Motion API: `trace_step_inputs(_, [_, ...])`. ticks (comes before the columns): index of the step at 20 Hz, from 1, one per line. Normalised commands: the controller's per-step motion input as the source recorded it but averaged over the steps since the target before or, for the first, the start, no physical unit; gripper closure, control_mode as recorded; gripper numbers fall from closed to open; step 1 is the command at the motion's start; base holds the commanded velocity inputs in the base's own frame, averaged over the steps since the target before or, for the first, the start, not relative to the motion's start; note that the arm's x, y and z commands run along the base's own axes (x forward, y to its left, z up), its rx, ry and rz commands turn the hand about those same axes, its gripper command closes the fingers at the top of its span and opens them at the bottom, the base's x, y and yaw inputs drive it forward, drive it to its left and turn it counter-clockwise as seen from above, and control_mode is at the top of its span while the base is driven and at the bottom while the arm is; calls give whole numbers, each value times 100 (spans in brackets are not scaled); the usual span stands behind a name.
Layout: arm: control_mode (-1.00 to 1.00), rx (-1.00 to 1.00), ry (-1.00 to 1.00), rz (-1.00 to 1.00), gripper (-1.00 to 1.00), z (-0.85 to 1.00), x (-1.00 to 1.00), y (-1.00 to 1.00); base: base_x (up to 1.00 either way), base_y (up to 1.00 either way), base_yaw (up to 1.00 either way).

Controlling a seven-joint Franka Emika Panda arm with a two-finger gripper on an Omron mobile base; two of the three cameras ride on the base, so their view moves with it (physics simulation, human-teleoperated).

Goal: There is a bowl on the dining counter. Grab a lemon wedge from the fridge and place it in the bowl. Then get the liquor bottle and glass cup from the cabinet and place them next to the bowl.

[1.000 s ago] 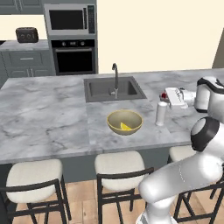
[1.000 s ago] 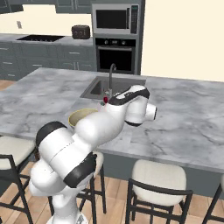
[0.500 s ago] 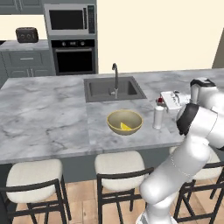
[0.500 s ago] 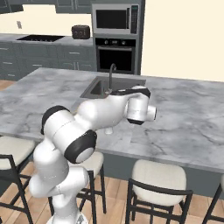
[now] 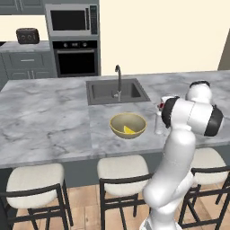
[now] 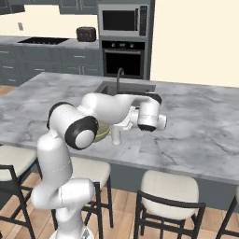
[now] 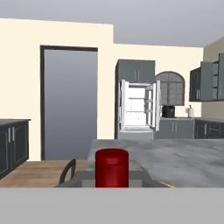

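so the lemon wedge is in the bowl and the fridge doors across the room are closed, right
Not quite. The lemon wedge is in the bowl, as the left base view shows, but the hand view shows the fridge with its doors open, not closed.

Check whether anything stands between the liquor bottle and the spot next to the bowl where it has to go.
Nothing visible does. The liquor bottle is close beside the bowl, on its right in the left base view, and the strip of counter between them looks bare. The sink lies behind both, out of the way.
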Motion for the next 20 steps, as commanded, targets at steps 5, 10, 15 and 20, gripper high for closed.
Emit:
trace_step_inputs(5, [-100, 0, 0, 4, 100, -19, 22, 0, 0, 0, 0])
trace_step_inputs(10, [-100, 0, 0, 4, 100, -17, 20, 0, 0, 0, 0])
trace_step_inputs(15, [-100, -1, 0, 3, 100, -18, 19, 4, 0, 0, 0])
trace_step_inputs(20, [-100, -3, 0, 0, 100, -15, 16, 19, 0, 0, 0])
